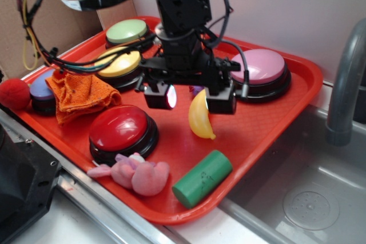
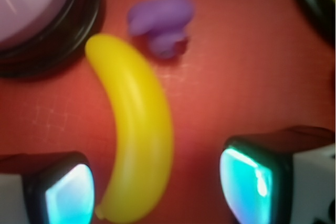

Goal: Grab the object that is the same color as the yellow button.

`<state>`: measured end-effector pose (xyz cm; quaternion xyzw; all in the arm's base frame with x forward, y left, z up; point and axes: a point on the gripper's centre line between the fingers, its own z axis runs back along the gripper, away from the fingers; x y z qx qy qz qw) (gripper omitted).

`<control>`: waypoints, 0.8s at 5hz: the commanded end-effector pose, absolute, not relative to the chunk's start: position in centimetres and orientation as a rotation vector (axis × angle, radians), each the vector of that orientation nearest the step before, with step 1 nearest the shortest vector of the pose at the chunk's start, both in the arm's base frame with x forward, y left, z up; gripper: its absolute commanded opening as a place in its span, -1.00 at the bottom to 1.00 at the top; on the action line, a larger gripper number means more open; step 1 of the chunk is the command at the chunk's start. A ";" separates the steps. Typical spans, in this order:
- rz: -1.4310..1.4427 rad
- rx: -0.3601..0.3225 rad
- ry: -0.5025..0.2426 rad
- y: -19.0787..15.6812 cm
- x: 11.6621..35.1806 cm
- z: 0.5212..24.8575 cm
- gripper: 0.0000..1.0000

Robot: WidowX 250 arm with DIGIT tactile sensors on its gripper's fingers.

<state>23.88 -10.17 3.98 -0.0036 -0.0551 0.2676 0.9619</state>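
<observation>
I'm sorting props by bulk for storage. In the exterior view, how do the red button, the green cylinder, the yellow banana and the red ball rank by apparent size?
Largest to smallest:
1. red button
2. green cylinder
3. yellow banana, close to the cylinder, so that order is unsure
4. red ball, though the frame edge crops it

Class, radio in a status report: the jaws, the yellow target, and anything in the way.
Gripper open, jaws straddling the banana, not yet closed. Banana flat on the red tray. Purple toy near its far tip, clear of the jaws.

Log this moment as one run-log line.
gripper: open | over banana, one end between fingers | no grasp yet | yellow button: untouched
</observation>
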 end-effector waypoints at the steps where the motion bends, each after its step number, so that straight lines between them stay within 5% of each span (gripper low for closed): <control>1: 0.525 -0.026 -0.141 -10.5 25.6 2.9 1.00; 2: 0.542 -0.028 -0.145 -10.3 26.0 2.2 -0.43; 3: 0.527 -0.017 -0.152 -10.3 25.8 2.1 -1.00; 4: 0.467 0.018 -0.153 -10.6 25.0 3.1 -1.00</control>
